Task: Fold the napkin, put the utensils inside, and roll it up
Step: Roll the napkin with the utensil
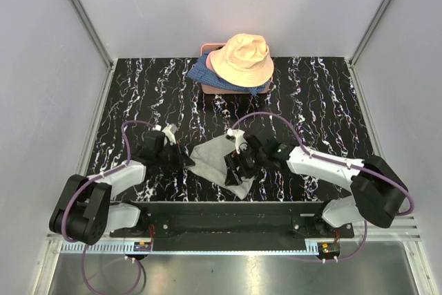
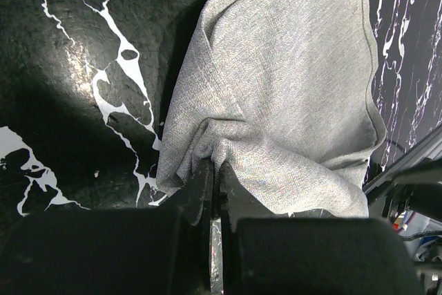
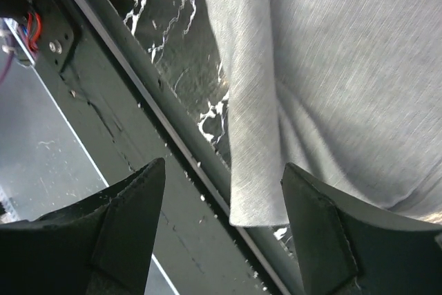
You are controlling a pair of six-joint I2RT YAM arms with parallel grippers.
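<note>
- Left wrist view: left gripper [image 2: 215, 177] fingers [image 2: 197, 195] are pressed together, with a bunched edge of the napkin [image 2: 276, 81] pinched between them.
- Right wrist view: right gripper [image 3: 222, 170] fingers [image 3: 131, 205] are spread wide, nothing is gripped, and they are held over the napkin's corner.
- Top external view: napkin is laid crumpled on the table [image 1: 311, 101], between both grippers.

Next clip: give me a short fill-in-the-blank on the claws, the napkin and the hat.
1. The left claw is ___ (open/shut) on the napkin.
2. The right claw, over the napkin's edge, is ___ (open/shut).
3. The peach hat rests on a ___ patterned fabric.
Missing words: shut; open; blue.
</note>
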